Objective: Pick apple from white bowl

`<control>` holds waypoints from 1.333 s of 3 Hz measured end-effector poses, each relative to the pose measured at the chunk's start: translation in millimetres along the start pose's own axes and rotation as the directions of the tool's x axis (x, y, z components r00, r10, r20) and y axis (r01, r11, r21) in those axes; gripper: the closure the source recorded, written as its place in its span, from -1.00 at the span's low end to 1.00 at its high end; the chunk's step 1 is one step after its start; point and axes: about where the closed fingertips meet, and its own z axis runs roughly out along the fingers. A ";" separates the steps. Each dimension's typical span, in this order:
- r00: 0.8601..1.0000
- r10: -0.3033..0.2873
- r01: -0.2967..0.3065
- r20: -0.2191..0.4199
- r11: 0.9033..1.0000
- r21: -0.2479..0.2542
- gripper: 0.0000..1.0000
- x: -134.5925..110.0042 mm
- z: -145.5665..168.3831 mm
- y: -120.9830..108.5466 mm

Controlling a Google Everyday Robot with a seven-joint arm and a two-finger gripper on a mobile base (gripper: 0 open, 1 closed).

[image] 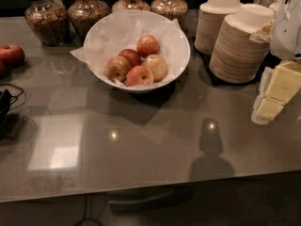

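Observation:
The white bowl (178,41), lined with crumpled white paper, stands at the back middle of the grey counter. Several apples lie in it. The apple (148,45), even medium red, sits at the back of the pile. A darker red apple (130,56) and a pale yellow one (156,66) lie beside it, with two more in front. My gripper (263,114), white with yellowish tips, hangs over the counter at the right edge of the view, well right of the bowl and apart from it. It holds nothing that I can see.
Two stacks of tan disposable bowls (240,46) stand between the gripper and the white bowl. Several glass jars (47,20) line the back edge. Red apples (11,54) and a black cable (7,102) lie at the far left. The counter's front edge (141,189) runs across the bottom.

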 end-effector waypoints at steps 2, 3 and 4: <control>0.981 -0.078 0.075 0.179 0.997 0.022 -1.00 -49.6 -0.2 -21.5; 0.981 -0.078 0.075 0.179 0.997 0.022 -1.00 -49.7 -0.2 -21.5; 0.972 -0.052 0.040 0.228 0.998 0.058 -1.00 -50.4 2.2 -26.2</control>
